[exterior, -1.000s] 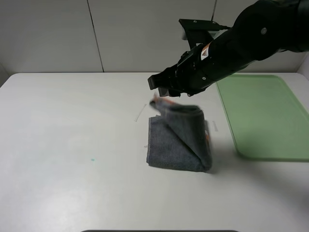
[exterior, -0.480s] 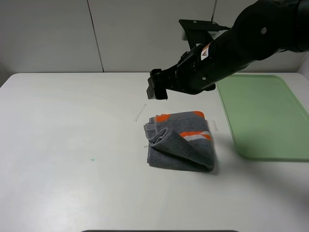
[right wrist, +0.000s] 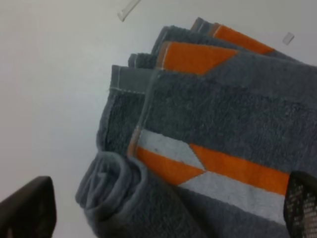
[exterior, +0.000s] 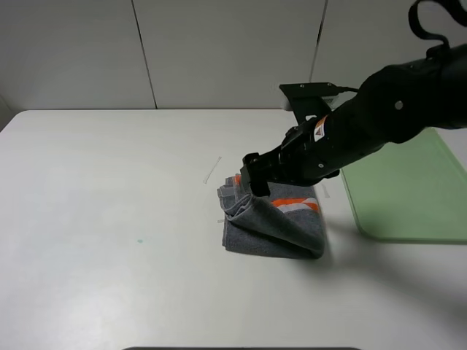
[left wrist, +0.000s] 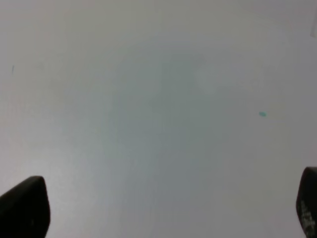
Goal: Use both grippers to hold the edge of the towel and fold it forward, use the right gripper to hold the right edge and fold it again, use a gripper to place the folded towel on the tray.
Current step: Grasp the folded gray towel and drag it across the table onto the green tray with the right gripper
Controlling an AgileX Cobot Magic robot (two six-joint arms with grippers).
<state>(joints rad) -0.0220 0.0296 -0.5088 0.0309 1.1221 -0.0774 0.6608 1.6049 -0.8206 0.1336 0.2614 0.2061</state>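
The exterior high camera looks down across the white table (exterior: 109, 219) toward the back wall (exterior: 219, 51). The right wrist camera sits close above the towel (right wrist: 213, 124) (also in the high view). The left wrist camera faces bare table closely, sharing only a teal speck (left wrist: 262, 114).

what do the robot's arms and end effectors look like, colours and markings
The right arm is bulky and black, with a small orange-and-white label, a flat black bracket on top and a looping black cable. The right end effector is black. Of the left end effector only two black fingertips show.
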